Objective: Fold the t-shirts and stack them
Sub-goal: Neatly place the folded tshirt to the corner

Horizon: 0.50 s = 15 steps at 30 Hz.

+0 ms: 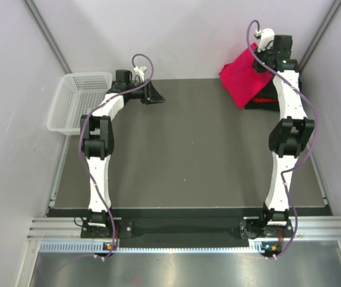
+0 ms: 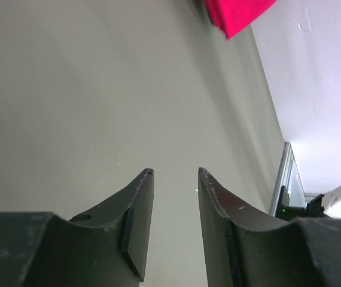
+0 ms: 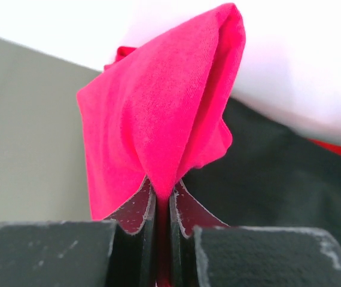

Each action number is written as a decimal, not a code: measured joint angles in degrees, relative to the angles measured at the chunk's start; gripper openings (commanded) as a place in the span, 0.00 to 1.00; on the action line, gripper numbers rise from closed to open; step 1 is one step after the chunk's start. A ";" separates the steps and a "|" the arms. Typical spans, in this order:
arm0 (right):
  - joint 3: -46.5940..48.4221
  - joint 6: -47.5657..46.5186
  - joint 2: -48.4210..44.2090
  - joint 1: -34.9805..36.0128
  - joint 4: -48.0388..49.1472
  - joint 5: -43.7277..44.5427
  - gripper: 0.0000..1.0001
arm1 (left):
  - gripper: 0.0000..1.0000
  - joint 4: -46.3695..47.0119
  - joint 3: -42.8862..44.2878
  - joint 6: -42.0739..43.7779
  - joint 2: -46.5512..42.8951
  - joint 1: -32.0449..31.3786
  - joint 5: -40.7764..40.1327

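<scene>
The crimson red t-shirt [image 1: 242,79] hangs bunched at the far right of the table, lifted above a black t-shirt [image 1: 260,101] lying beneath it. In the right wrist view my right gripper [image 3: 163,192] is shut on a fold of the red t-shirt [image 3: 158,119], with black cloth [image 3: 278,179] behind. In the top view the right gripper [image 1: 260,60] is at the shirt's upper edge. My left gripper [image 1: 155,95] is open and empty at the far middle-left of the table; in its wrist view [image 2: 175,174] a corner of the red t-shirt [image 2: 236,12] shows far ahead.
A white mesh basket [image 1: 78,101] stands on the table's far left corner beside the left arm. The dark grey table [image 1: 188,155] lies between the arms. White walls close in behind and at both sides.
</scene>
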 measured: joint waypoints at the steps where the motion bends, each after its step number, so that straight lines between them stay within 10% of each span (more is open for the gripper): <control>1: 0.02 0.00 -0.48 -0.68 0.22 0.22 0.00 | 0.41 0.04 0.00 -0.02 0.04 -0.22 0.09; 15: 2.71 0.44 -2.27 -9.18 2.27 2.97 0.00 | 0.41 0.87 0.20 -0.09 0.50 -3.85 0.07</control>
